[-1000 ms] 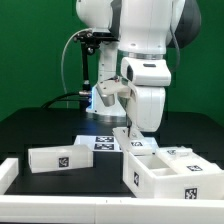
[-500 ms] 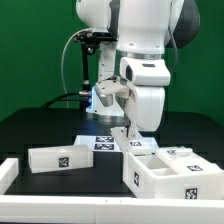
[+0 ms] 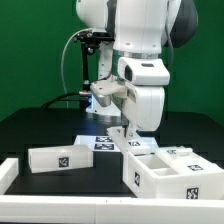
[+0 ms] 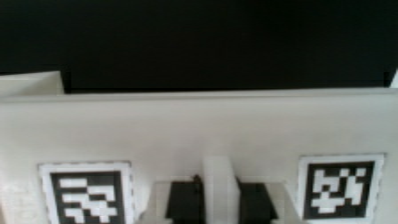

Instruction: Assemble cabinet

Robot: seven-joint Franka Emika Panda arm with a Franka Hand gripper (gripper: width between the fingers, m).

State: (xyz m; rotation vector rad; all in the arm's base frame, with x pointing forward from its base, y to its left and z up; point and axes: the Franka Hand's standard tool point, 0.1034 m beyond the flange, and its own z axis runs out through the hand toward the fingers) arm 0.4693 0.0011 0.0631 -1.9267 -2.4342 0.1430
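The cabinet body (image 3: 170, 172), a white open box with tag markers, sits on the black table at the exterior view's right front. My gripper (image 3: 128, 137) points straight down at the box's far left corner. In the wrist view a white cabinet panel (image 4: 214, 125) with two tags fills the lower part of the frame. My gripper (image 4: 217, 196) shows two dark fingers with a thin white wall between them, so it looks shut on that wall. A separate white cabinet piece (image 3: 60, 158) with a tag lies at the left front.
The marker board (image 3: 100, 141) lies flat behind the parts, near the robot's base. A low white rim (image 3: 12, 172) borders the table's front and left. A small white tagged part (image 3: 186, 152) sits behind the cabinet body at the right.
The arm has shifted slightly toward the exterior view's left. The white panel in my gripper has moved with it; the other cabinet parts have not visibly moved.
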